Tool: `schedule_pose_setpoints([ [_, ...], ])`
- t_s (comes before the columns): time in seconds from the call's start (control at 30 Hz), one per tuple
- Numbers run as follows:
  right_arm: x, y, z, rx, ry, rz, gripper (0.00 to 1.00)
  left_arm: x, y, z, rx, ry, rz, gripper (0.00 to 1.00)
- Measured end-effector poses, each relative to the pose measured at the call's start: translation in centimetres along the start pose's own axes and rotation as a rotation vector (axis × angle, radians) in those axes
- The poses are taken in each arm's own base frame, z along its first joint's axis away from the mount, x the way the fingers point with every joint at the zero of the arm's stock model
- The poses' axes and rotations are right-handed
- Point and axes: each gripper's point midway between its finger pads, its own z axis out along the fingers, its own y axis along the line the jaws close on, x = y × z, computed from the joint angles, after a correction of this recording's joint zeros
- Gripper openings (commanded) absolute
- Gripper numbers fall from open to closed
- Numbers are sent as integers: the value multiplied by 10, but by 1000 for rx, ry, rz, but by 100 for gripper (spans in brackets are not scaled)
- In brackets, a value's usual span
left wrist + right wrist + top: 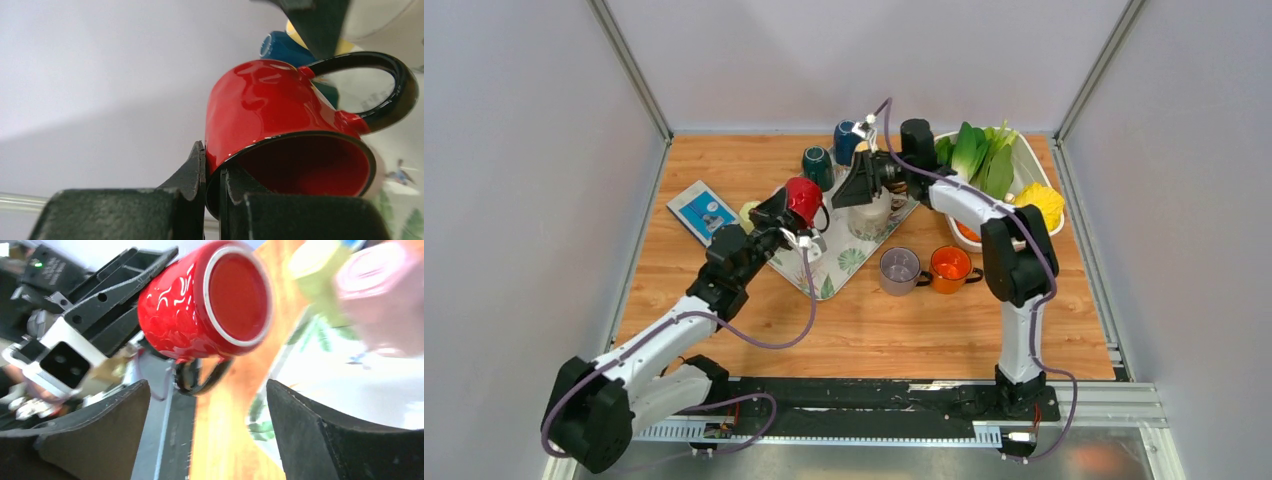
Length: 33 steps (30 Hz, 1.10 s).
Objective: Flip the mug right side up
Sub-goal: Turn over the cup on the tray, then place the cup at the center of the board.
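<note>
Tipping halfway, that's where we are: the glossy red ceramic mug with the black loop handle [804, 200] is off the wood-grain tabletop [874, 335]. It lies on its side in the air over the left end of the white leaf-printed tray [849, 258], left of the tabletop's middle and toward the far edge. The left tool [212, 167] is clamped on the mug's rim, one finger inside the mouth, one outside on the wall. The right tool [207, 390] stands wide apart, gripping nothing, facing the mug's round base. My read: the flip is half done. Next comes a handover to the right tool, which closes on the mug as the left lets go. That glaze looks slick, the wall curved and dimpled, the pinch thin, so it could swivel.
</note>
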Motion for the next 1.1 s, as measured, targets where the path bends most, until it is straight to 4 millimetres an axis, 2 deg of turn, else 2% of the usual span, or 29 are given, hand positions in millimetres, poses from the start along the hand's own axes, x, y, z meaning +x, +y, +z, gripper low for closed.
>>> schedule_pose_setpoints([
  [0.1,-28,-6,-28,158,-95,-127,100,6,1,-6,66,77,-135,0],
  [0.2,-55,-10,-61,369,-152,-339,100,7,1,-11,161,158,-300,0],
  [0.27,-60,1,-76,472,-150,-519,100,2,-1,-12,240,200,-404,0],
  [0.33,-52,19,-80,523,-109,-702,100,-3,-5,-12,309,237,-512,0],
  [0.4,-42,36,-75,544,-41,-898,100,-5,-16,-12,366,280,-608,0],
  [0.47,-30,41,-67,551,41,-1048,100,-5,-34,-16,428,333,-688,0],
  [0.6,1,28,-51,545,234,-1191,95,2,-78,-29,549,476,-815,0],
  [0.7,27,16,-44,520,359,-1204,88,7,-97,-35,595,572,-886,0],
  [0.8,50,4,-37,497,461,-1202,84,7,-100,-35,597,613,-932,0],
  [0.9,65,-2,-30,479,533,-1210,78,4,-92,-32,573,632,-977,0],
  [1.0,74,-7,-19,464,589,-1230,71,1,-80,-24,542,632,-1013,0],
  [1.1,73,-14,-7,477,626,-1250,69,0,-77,-20,534,645,-1037,0],
])
